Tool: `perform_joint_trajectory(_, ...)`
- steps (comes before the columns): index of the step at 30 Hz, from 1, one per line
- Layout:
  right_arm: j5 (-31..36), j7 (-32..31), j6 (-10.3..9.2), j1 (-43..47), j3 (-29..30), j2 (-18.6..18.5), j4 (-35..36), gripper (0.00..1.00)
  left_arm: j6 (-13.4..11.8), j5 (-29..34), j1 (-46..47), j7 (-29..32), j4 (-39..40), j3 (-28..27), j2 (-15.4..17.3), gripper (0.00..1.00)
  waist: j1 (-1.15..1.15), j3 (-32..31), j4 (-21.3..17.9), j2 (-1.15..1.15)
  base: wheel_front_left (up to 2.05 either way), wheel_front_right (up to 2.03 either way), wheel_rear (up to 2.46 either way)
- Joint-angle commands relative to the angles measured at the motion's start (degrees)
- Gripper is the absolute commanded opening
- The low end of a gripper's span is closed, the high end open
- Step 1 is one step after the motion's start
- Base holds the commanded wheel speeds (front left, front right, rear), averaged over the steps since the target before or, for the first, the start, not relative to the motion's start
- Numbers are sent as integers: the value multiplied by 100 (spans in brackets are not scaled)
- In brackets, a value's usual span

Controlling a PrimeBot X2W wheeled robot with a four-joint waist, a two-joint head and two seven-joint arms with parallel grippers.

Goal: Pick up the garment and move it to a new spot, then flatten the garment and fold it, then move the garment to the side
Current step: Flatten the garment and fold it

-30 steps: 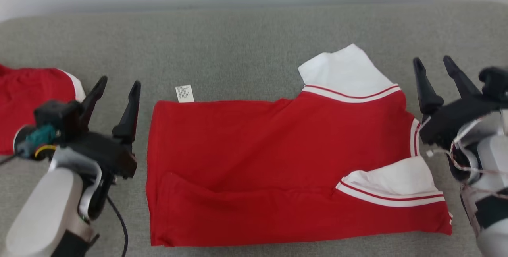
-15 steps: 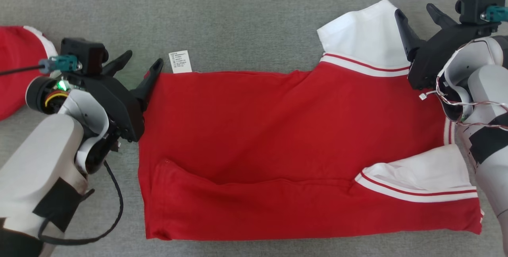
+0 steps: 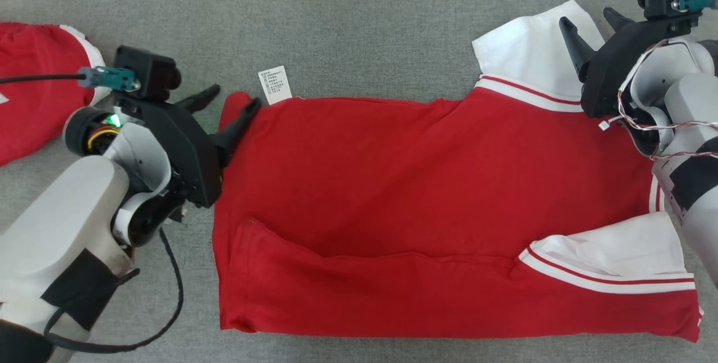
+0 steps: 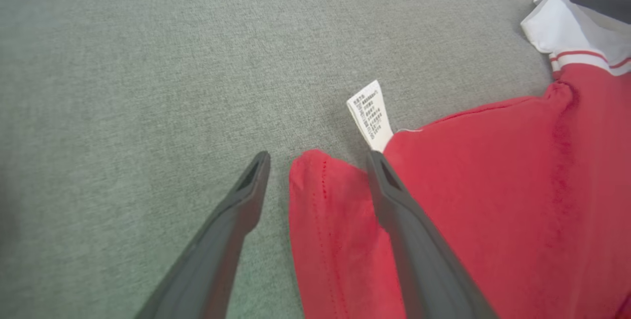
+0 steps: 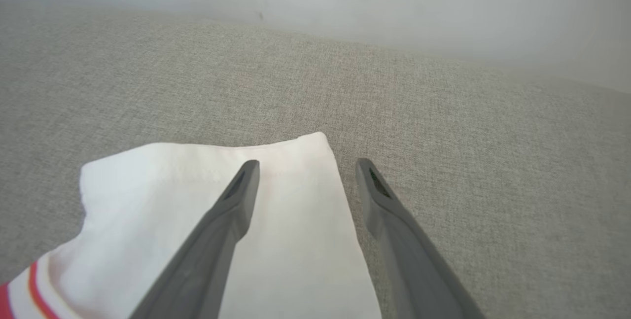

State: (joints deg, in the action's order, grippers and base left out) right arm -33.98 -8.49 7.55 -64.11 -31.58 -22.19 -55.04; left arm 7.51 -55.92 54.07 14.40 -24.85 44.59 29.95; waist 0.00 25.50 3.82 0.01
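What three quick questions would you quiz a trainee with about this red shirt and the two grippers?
1. True or false: the left gripper is shut on the red shirt.
2. The right gripper is poised open over the edge of: A) a white sleeve, B) a sock, C) a towel.
3. What small white thing sticks out from the shirt's far edge beside the left gripper?

Key:
1. False. It is open, with the shirt's corner between its fingers.
2. A.
3. A label.
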Motion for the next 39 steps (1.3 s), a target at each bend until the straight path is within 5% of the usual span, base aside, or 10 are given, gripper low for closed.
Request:
perform_joint_trajectory(1,-46,-2,-14,-57,-29,-24,-26,100,-8,-20,40,28,20,30,-14,100,0,17,17,-1,0,0,0)
perform_joint_trajectory(15,-294,-178,-14,-566,-802,74,-528,100,-26,-445,61,513,-208,272,-139,100,0,145,61,-1,0,0,0)
perform_joint_trajectory(16,-286,-210,-14,-619,-862,78,-572,100,-28,-467,74,568,-256,285,-159,88,0,156,65,-1,0,0,0)
perform_joint_trajectory(17,-286,-246,-14,-665,-914,84,-619,100,-27,-474,89,589,-290,296,-174,41,0,165,68,-1,0,0,0)
perform_joint_trajectory(19,-269,-342,-14,-747,-1009,84,-732,100,-18,-536,112,649,-346,301,-225,0,0,183,83,-1,0,0,0)
perform_joint_trajectory(28,-300,-696,-14,-1077,-1163,206,-1410,100,-11,-583,290,529,-441,319,-346,0,0,261,178,-1,0,0,0)
perform_joint_trajectory(29,-314,-777,-14,-1081,-1177,230,-1449,88,-10,-591,314,484,-454,303,-352,0,0,266,180,-1,0,0,0)
perform_joint_trajectory(30,-342,-853,-13,-1077,-1193,250,-1482,38,-9,-581,338,437,-462,304,-352,0,0,269,180,-1,0,0,0)
perform_joint_trajectory(32,-378,-913,-14,-1097,-1210,266,-1531,0,-7,-551,365,358,-476,305,-356,0,0,270,174,-1,0,0,0)
perform_joint_trajectory(39,-482,-217,-14,-1153,-1160,217,-1419,0,-11,-437,398,-192,-590,227,-384,0,0,127,97,-1,0,0,0)
